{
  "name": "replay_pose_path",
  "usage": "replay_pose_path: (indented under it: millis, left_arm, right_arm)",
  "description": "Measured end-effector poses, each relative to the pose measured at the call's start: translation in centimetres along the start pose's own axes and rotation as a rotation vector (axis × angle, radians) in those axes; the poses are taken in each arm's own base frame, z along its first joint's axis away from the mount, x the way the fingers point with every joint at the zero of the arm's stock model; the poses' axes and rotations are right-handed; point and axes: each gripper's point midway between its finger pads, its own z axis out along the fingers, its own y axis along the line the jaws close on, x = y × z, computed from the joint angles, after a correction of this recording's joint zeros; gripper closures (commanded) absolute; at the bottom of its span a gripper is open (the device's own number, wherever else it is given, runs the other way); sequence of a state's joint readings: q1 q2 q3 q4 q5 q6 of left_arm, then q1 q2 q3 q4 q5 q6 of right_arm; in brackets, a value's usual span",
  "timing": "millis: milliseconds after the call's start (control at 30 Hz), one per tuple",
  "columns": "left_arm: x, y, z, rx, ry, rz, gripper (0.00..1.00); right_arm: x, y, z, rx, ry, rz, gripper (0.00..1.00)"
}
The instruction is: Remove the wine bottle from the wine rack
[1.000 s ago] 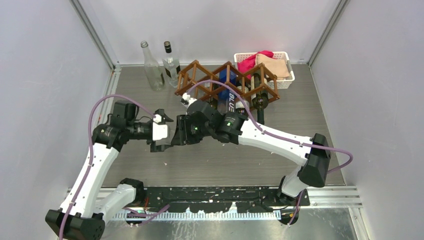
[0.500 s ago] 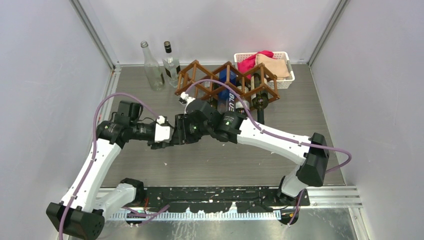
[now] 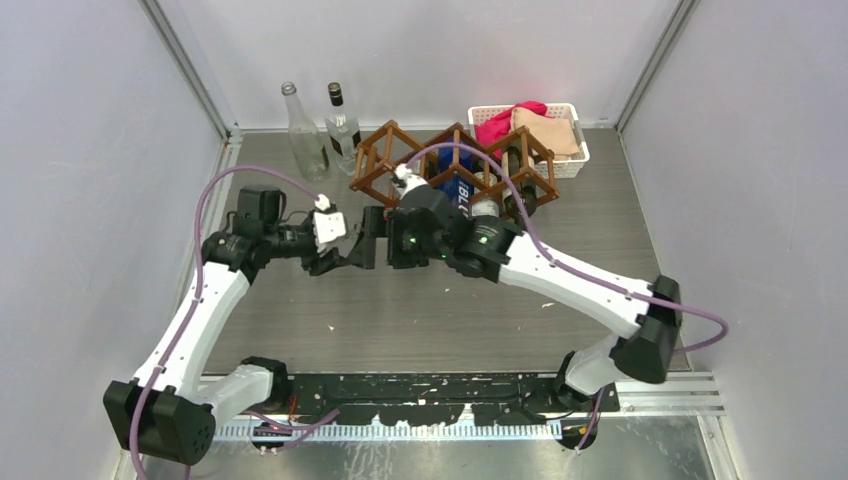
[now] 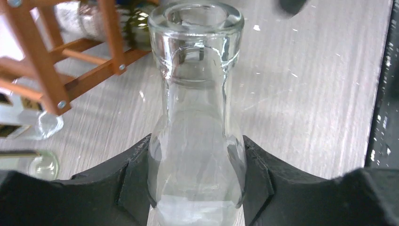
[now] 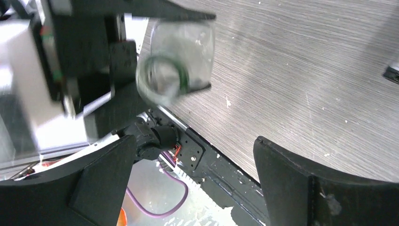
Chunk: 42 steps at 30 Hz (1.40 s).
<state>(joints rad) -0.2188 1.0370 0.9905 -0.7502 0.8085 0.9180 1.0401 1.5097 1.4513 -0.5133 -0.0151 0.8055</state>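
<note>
Wine bottle (image 4: 195,94) in left claw (image 4: 196,181), right claw (image 5: 207,174) agape

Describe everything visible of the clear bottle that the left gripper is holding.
The clear bottle is colourless glass, uncapped, with a thick rounded lip at an open mouth, and looks empty. The left gripper is shut on it where the neck widens, black fingers on both sides. It is held over the table, clear of the wine rack. The open right gripper does not touch it.
</note>
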Motion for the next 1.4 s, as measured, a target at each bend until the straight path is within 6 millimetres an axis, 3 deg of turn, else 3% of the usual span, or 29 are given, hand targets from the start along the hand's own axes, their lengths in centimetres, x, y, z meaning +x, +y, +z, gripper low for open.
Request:
replay_pose_path:
  millis: [100,300,400,667,900,1100,1400]
  left_arm:
    - [0.6,2.1,-0.3,-0.068,-0.005,-0.075,1.00]
    - [2.4,6.5,-1.1,-0.197,-0.023,-0.237,1.00]
    - [3.2,9.0,-1.4,-0.264,-0.045,-0.310,1.00]
    - [4.4,19.8,-3.4,-0.541,-0.164,-0.447,1.00]
    - [4.1,25.4,-3.0,-0.644,-0.309,-0.512,1.00]
    - [5.0,27.7,-1.3,-0.653,-0.396,-0.570,1.00]
    - [5.8,28.2,3.5,-0.590,-0.434,-0.567,1.00]
  right_arm:
    - [-1.2,-0.8,-2.4,-0.001,-0.058,0.032,0.00]
    - [-5.7,-2.7,-8.1,-0.006,-0.240,0.115,0.00]
    - [-7.3,-3.8,-9.9,0.016,-0.309,0.145,0.00]
    - [-7.4,-7.6,-10.2,0.157,-0.353,0.170,0.00]
    - [-7.0,-10.4,-10.5,0.258,-0.380,0.182,0.00]
    - [-7.6,-11.4,-11.3,0.290,-0.431,0.192,0.00]
    - [-7.7,-13.0,-11.1,0.336,-0.449,0.207,0.00]
